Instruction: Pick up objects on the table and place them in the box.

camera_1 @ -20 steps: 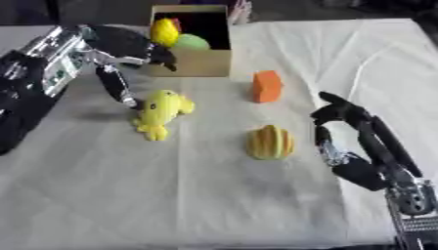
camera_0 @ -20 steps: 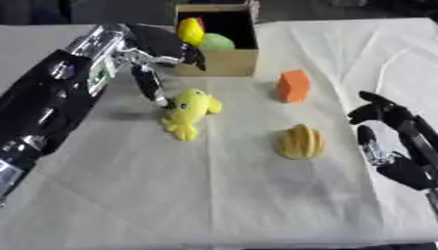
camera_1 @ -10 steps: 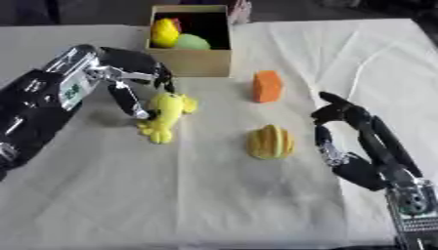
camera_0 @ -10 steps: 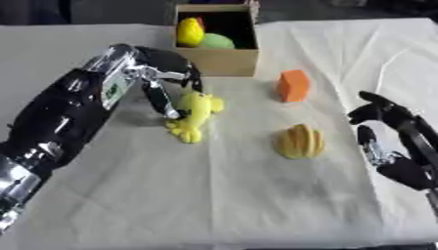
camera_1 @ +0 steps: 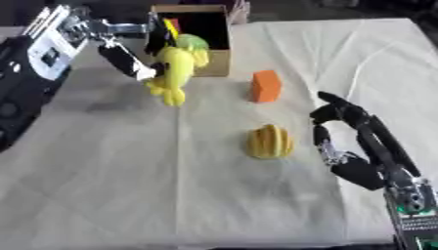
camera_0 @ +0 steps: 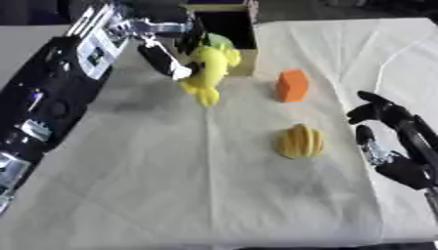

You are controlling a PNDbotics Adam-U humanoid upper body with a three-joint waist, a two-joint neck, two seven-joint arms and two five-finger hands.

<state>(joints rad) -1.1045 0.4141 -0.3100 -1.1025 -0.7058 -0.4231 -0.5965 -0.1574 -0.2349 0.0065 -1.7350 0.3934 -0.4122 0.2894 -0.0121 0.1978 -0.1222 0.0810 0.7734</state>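
One yellow toy (camera_0: 208, 68) hung in the left hand (camera_0: 167, 46), fingers curled round it, just before the box (camera_0: 224, 29); long axis near upright, narrow end pointing down. Right hand (camera_1: 359, 141) rested open beside the worktop's (camera_0: 171, 185) right edge.

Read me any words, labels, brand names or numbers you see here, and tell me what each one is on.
None can be read.
White label with dark marks on the black left arm: too blurred to read.
Small green panel on the right arm's wrist: too small to read.
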